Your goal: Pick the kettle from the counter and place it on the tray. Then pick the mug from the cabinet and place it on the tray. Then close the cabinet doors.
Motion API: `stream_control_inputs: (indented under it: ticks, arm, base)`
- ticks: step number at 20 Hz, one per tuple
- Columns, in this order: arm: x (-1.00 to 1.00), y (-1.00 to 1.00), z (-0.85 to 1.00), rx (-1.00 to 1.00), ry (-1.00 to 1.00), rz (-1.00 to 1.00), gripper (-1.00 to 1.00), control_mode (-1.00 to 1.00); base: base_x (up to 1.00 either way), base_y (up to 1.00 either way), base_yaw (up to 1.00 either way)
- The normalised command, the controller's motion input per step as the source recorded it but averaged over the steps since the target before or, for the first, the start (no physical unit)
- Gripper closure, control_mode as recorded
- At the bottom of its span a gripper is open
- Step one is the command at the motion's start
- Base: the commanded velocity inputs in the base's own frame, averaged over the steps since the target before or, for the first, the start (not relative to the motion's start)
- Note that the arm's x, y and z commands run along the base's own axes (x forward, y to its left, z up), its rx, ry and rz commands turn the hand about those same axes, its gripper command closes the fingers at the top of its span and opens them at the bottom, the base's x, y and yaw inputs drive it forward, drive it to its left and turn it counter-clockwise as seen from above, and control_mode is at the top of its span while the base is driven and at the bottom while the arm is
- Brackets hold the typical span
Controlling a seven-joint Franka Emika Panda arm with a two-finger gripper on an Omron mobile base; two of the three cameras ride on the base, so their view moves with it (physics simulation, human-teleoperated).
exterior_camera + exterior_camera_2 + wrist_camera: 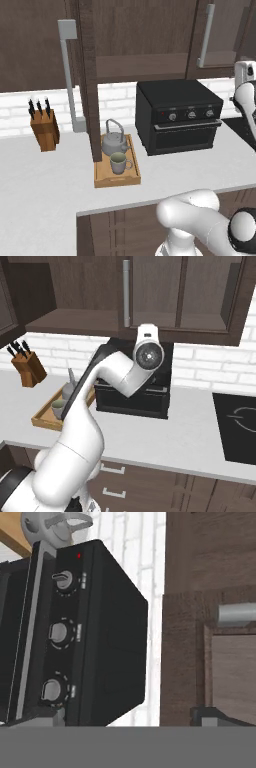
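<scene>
pale grey-white table (45, 175), white brick wall behind. centre of left base frame: wooden tray (117, 175) carries squat grey metal kettle (114, 140) and pale green mug (119, 163). black toaster oven (179, 116) to its right. dark brown cabinet doors (87, 75), one open. claw (127, 719) spread, empty.

The grey metal kettle (113, 141) stands upright at the back of the wooden tray (118, 178), just left of centre in the left base view, its thin loop handle arched above. The pale grey-green mug (119, 162) stands upright just in front of it on the tray. The tray lies flat on the light worktop (45, 180). Above, the dark brown cabinet (135, 35) has its left door (88, 75) swung open edge-on; the right door (220, 35) looks closed.
</scene>
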Motion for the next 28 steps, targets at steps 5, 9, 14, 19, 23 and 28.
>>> stream_control_inputs:
  ticks: [5,9,14,19,23,28]
  arm:
    - [-0.45,0.02,-0.16,0.0,0.05,-0.04,-1.0,-1.0]
    - [0.0,0.0,-0.03,0.0,0.04,-0.01,-1.0,-1.0]
    - [-0.18,0.0,0.0,0.0,-0.02,0.0,-1.0,-1.0]
    - [-0.54,0.06,-0.06,-0.04,-0.04,0.0,-1.0,-1.0]
    - [-0.63,0.55,-0.16,-0.2,-0.03,0.0,-1.0,-1.0]
    - [-0.38,0.97,-0.2,-0.31,-0.04,-0.03,-1.0,-1.0]
  base:
    - [0.0,0.0,0.0]
    - [0.0,0.0,0.0]
    - [0.0,0.0,0.0]
    - [0.0,0.0,0.0]
    - [0.0,0.0,0.0]
    - [0.0,0.0,0.0]
